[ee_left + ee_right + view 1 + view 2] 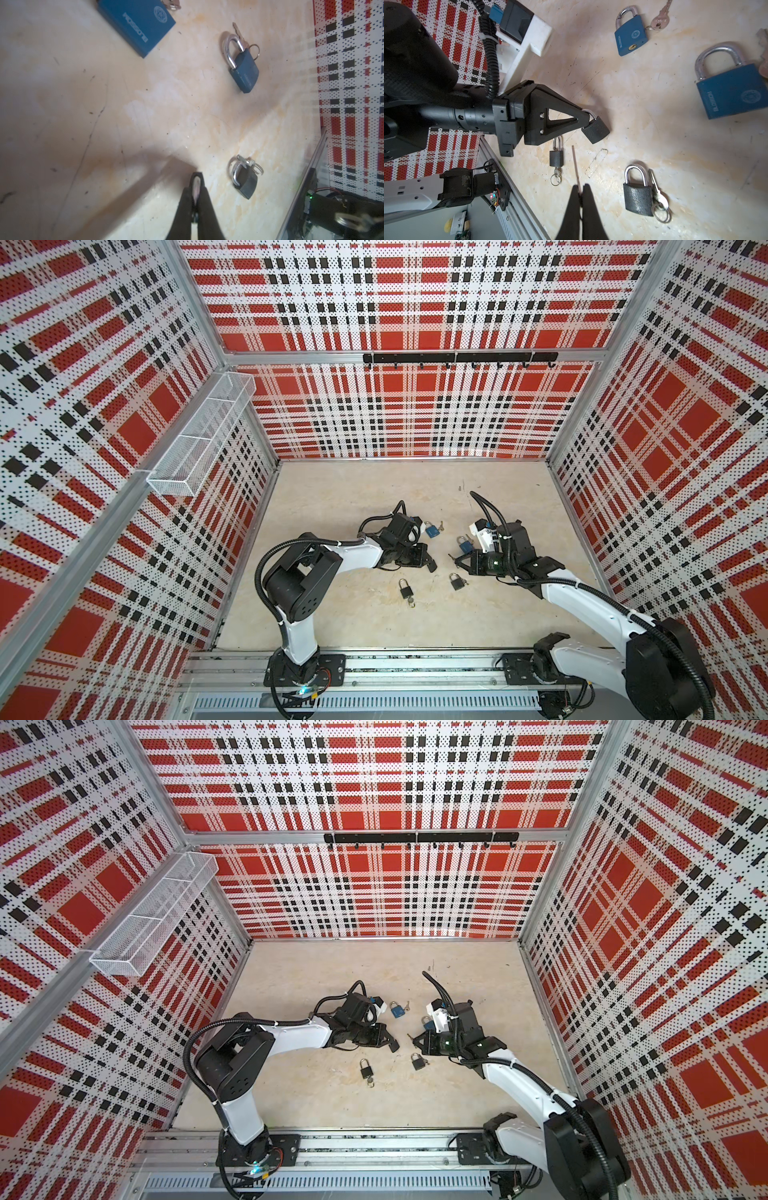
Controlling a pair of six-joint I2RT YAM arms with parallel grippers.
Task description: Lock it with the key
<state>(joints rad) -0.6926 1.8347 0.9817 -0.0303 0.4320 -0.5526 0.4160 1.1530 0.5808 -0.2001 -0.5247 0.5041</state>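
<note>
In the right wrist view my left gripper (586,118) is pinched on the steel shackle of a small black padlock (596,129), which hangs tilted off its fingertips just above the floor. In both top views that gripper (432,566) is at mid floor. In the left wrist view its fingers (204,199) stand nearly together and hide the lock. My right gripper (580,186) is shut on a thin key (574,164), seen edge-on and pointing at the held lock. In a top view the key (451,556) sits a short gap right of the left fingertips.
Other padlocks lie on the beige floor: two blue ones (432,529) (464,545) behind the grippers, and two black ones (404,589) (457,581) in front, each with keys or a ring. A wire basket (199,435) hangs on the left wall.
</note>
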